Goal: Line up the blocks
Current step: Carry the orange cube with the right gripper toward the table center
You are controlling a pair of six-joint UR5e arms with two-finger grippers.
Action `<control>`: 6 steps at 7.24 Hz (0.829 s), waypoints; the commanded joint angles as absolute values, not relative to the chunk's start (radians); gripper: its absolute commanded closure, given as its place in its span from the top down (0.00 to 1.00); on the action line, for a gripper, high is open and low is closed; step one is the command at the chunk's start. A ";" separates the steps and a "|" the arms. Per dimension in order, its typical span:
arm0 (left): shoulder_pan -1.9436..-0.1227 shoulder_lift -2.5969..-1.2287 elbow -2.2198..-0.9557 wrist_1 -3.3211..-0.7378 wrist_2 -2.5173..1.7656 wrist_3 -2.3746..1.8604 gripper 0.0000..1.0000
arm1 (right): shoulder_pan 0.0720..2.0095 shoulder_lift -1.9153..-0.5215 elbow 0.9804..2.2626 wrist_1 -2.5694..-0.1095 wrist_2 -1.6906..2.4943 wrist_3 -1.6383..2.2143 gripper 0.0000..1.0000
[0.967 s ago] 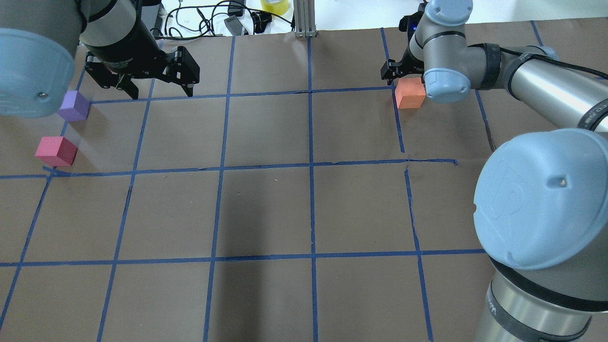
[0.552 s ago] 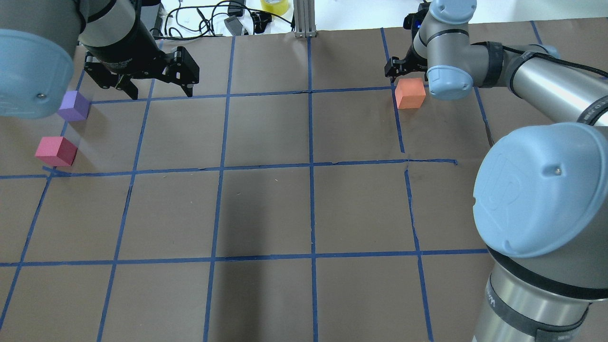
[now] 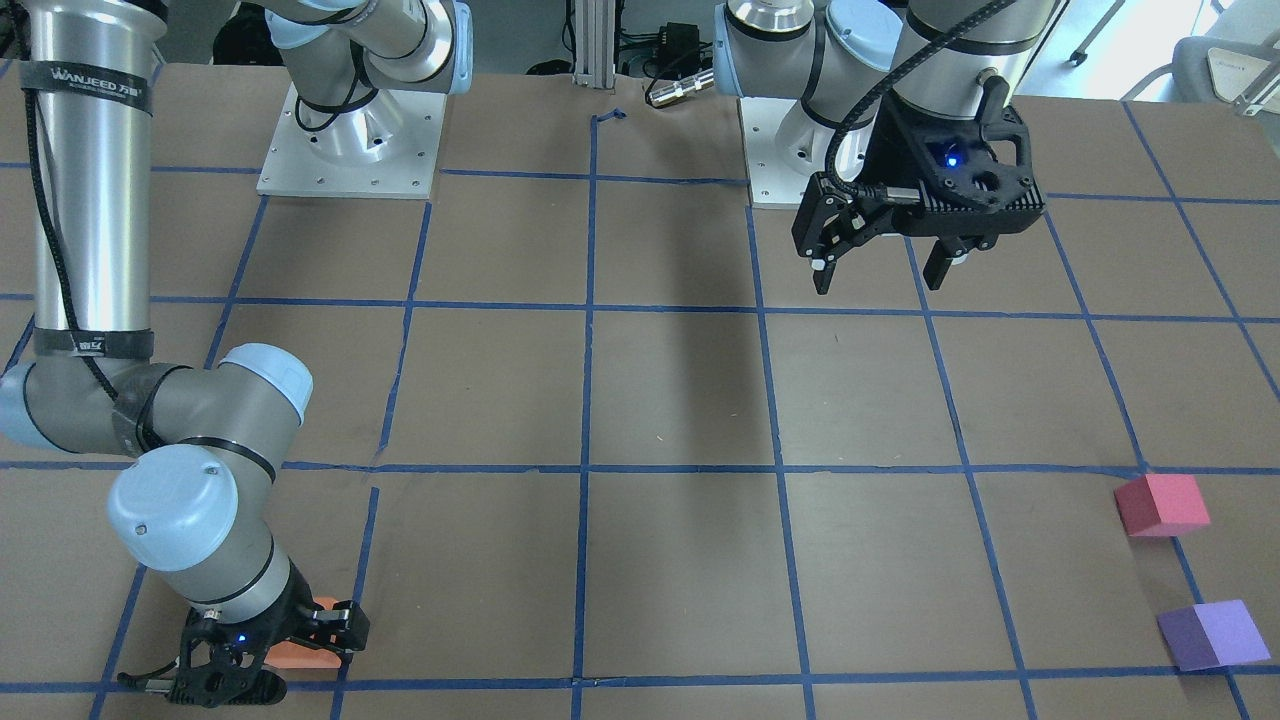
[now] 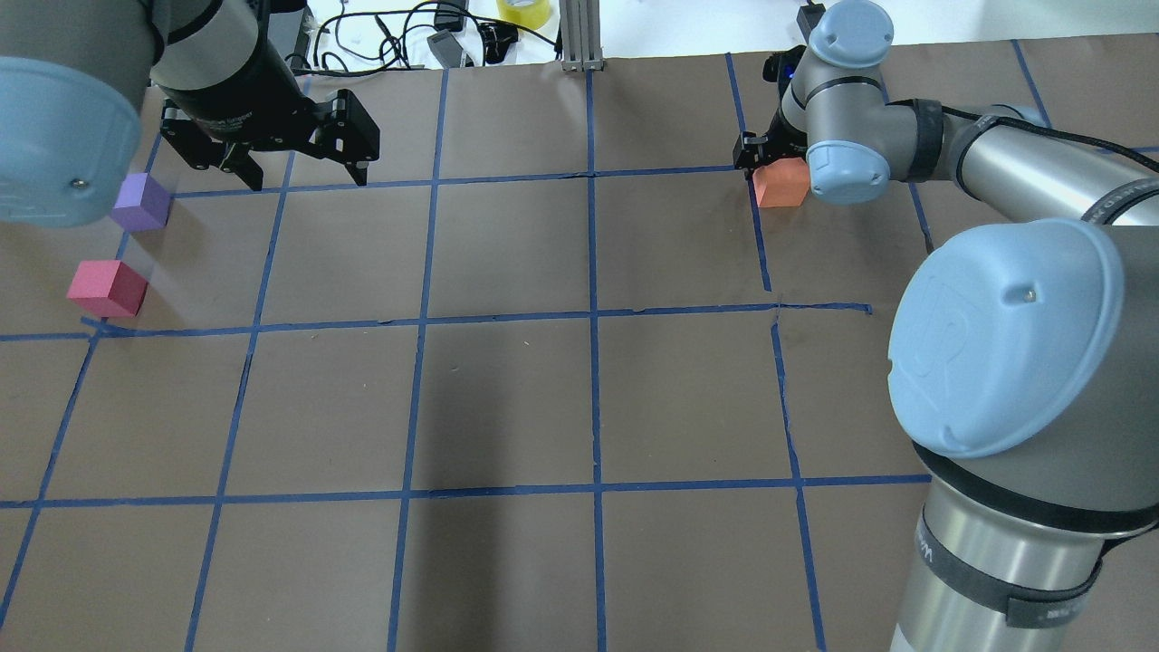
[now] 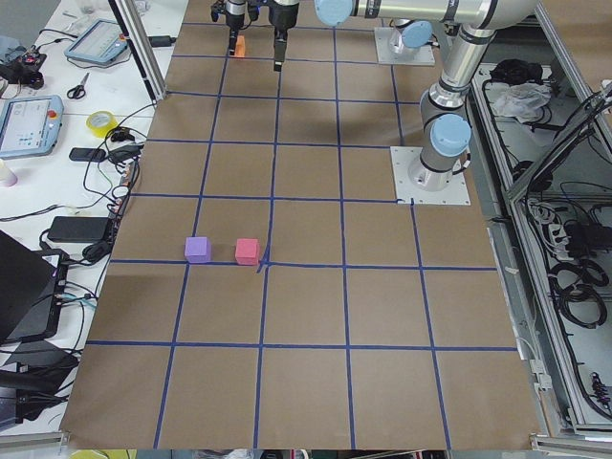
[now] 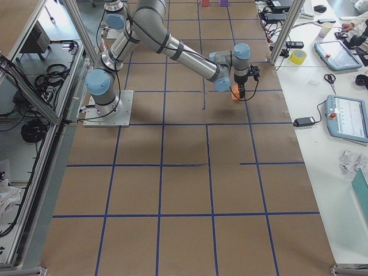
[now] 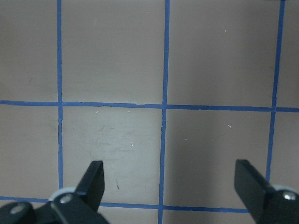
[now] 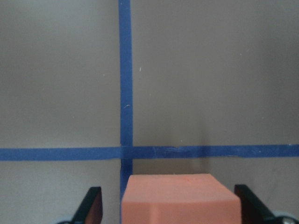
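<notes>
- Overhead exterior: brown-papered table (image 4: 507,398), blue tape grid (image 4: 593,272), cables (image 4: 389,36) past the far edge.
- Orange block (image 4: 780,186) on a tape line.
- Purple block (image 4: 140,202) and pinkish-red block (image 4: 106,288) well left of orange block, near each other.
- Right gripper (image 8: 168,190) lowered, fingers parted, straddling orange block.
- Left gripper (image 4: 308,177) raised, well left of orange block, spread wide.

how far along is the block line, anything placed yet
Nothing is lined up yet. The purple foam cube and pinkish-red foam cube sit side by side, apart, on the robot's left. In hand: the right end effector straddles the orange foam cube, open, not yet gripping. Remaining: carry orange across to the pair; the left end effector hangs open, empty.
</notes>
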State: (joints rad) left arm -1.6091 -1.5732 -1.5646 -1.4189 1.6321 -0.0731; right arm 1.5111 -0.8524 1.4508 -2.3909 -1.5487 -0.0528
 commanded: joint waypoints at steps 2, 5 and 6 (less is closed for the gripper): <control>-1.609 -1.572 -1.566 -1.419 1.632 -0.074 1.00 | 1.538 -0.892 1.399 -2.314 -1.549 0.051 0.00; -1.609 -1.572 -1.566 -1.419 1.632 -0.075 1.00 | 1.713 -0.933 1.344 -2.217 -1.501 0.302 0.00; -1.609 -1.572 -1.566 -1.419 1.632 -0.075 1.00 | 1.750 -0.927 1.319 -2.218 -1.395 0.430 0.00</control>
State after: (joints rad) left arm -1.6092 -1.5723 -1.5662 -1.4189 1.6321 -0.0751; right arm 1.6881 -0.9296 1.3460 -2.2215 -1.4935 0.2700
